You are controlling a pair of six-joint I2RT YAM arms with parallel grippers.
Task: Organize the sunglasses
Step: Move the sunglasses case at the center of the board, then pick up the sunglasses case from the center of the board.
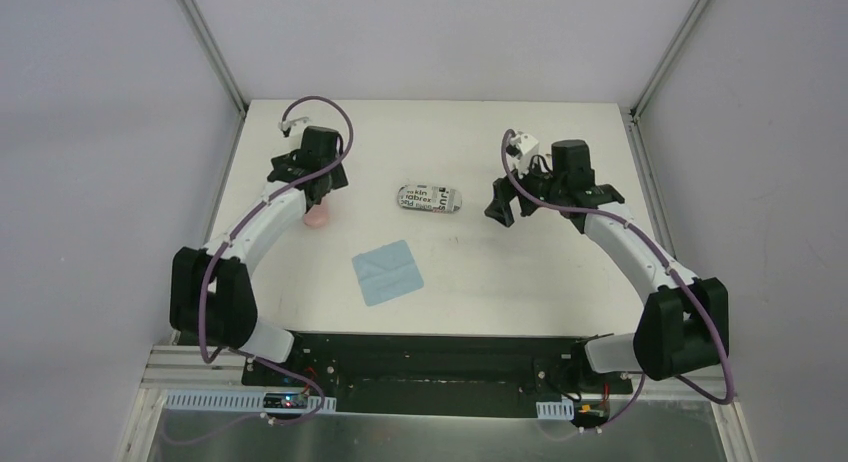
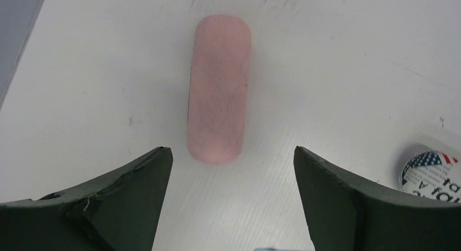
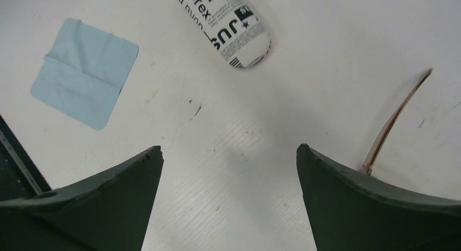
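Note:
A thin brown temple arm of the brown sunglasses (image 3: 397,119) lies on the white table just right of my right gripper (image 3: 228,153), running under its right finger (image 3: 369,207). In the top view this pair is hidden under the right arm. The right gripper (image 1: 508,206) is open and empty over bare table. My left gripper (image 2: 232,153) is open and empty, well above the table, with the pink case (image 2: 219,88) lying closed just ahead of its fingertips. The left gripper (image 1: 318,194) stands at the back left. The pale lilac pair is out of view.
The black-and-white lettered case (image 1: 430,198) lies closed at the table's middle back; it also shows in the right wrist view (image 3: 239,28) and the left wrist view (image 2: 429,169). A light blue cloth (image 1: 388,272) lies flat in front of it and shows in the right wrist view (image 3: 84,71).

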